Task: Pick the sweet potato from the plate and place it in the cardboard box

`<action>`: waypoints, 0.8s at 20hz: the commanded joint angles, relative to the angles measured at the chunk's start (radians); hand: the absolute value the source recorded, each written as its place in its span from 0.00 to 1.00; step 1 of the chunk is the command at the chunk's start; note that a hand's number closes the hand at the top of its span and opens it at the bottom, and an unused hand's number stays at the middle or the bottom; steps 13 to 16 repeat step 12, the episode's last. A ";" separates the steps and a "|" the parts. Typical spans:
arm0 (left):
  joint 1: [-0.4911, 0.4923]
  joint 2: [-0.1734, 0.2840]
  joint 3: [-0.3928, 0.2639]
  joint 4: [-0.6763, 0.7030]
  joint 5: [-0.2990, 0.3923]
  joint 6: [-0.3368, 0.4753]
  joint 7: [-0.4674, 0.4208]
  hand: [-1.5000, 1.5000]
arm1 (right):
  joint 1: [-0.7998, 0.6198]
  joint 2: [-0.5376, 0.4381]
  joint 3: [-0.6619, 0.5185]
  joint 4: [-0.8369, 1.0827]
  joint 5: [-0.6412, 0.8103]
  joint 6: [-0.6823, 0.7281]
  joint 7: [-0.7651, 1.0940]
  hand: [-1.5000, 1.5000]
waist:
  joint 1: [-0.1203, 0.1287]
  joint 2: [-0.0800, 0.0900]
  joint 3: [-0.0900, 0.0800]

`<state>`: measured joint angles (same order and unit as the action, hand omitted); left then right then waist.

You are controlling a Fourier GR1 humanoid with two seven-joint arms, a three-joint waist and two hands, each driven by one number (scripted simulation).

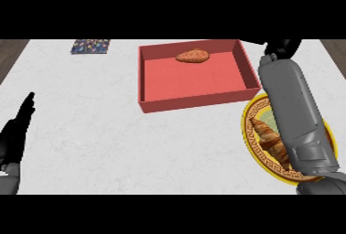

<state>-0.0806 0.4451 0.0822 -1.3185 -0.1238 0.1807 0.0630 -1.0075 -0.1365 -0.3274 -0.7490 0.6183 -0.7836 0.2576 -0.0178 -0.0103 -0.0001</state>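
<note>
Though boxed, sweet potato left of right robot hand.

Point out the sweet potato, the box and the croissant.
sweet potato (pixel 192 55): head view, its middle, inside the box.
box (pixel 196 101): head view, its near wall.
croissant (pixel 269 137): head view, its middle, on the plate.
</note>
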 commanded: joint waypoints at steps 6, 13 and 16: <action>0.025 0.011 0.043 0.004 0.012 -0.007 0.003 0.50 | 0.362 -0.094 0.088 -0.522 0.005 0.237 0.183 0.00 | -0.043 -0.013 -0.001; 0.025 0.007 0.035 -0.028 -0.009 -0.002 0.027 0.50 | 0.702 -0.112 0.129 -0.921 -0.059 0.405 0.252 0.00 | -0.033 -0.006 -0.001; 0.025 0.007 0.035 -0.028 -0.009 -0.002 0.027 0.50 | 0.702 -0.112 0.129 -0.921 -0.059 0.405 0.252 0.00 | -0.033 -0.006 -0.001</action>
